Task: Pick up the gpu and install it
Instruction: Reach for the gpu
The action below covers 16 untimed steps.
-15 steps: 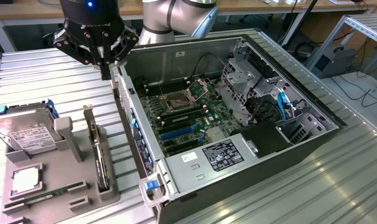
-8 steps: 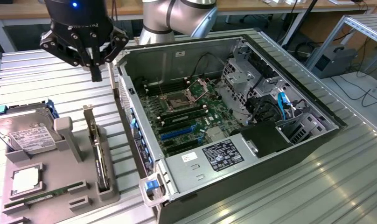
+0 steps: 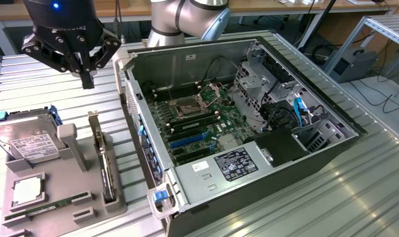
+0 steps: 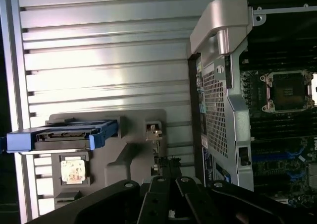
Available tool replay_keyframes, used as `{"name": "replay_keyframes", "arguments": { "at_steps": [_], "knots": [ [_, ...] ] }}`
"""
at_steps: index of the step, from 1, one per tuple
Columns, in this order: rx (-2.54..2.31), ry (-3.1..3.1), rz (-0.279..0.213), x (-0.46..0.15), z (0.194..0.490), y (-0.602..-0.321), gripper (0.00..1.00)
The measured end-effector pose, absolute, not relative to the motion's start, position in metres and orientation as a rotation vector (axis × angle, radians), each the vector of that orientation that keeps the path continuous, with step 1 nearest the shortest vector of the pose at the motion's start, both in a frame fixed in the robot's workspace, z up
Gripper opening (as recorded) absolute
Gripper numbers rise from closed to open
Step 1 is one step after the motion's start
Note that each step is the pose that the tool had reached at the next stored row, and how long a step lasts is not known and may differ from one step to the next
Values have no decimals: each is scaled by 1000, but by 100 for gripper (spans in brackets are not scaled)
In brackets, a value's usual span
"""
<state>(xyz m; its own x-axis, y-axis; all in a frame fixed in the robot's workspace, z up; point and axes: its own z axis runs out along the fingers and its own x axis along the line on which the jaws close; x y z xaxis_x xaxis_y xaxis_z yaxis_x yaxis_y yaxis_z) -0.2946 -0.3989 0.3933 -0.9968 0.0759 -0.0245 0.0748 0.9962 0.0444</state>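
One arm carries one gripper (image 3: 87, 81), which hangs in the air above the ribbed metal table (image 3: 331, 197), just off the far end of the grey parts tray (image 3: 67, 148). Its two fingers are pressed together to a single narrow point. Nothing is between them.

The tray holds four items, one of each:
- One gpu (image 3: 104, 168), standing on its long edge in a slot on the side of the tray nearest the computer case (image 3: 252, 202). Its silver bracket is at the end nearer the gripper. The card is seated and untouched, well below the fingertips.
- One hard drive (image 3: 29, 143) with a white label, leaning in its cradle towards the exterior view's left, with a blue carrier behind it.
- One processor chip (image 3: 28, 190), flat in a square recess.
- One memory stick (image 3: 45, 207), narrow and green, lying in a long groove.

One case lies on its side with the panel off, just beside the tray. One motherboard (image 3: 206, 123) is exposed inside, its processor socket bare. Blue expansion slots show on the board. There appear to be two, though cabling and glare make the count uncertain.

In the wrist view the card is seen edge-on, directly ahead of the gripper's black linkages.
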Motion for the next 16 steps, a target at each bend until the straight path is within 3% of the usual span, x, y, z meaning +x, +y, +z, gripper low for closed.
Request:
{"name": "replay_keyframes", "arguments": {
  "at_steps": [16],
  "knots": [
    [117,3113,68,-302,393,-399,11]
  ]
}}
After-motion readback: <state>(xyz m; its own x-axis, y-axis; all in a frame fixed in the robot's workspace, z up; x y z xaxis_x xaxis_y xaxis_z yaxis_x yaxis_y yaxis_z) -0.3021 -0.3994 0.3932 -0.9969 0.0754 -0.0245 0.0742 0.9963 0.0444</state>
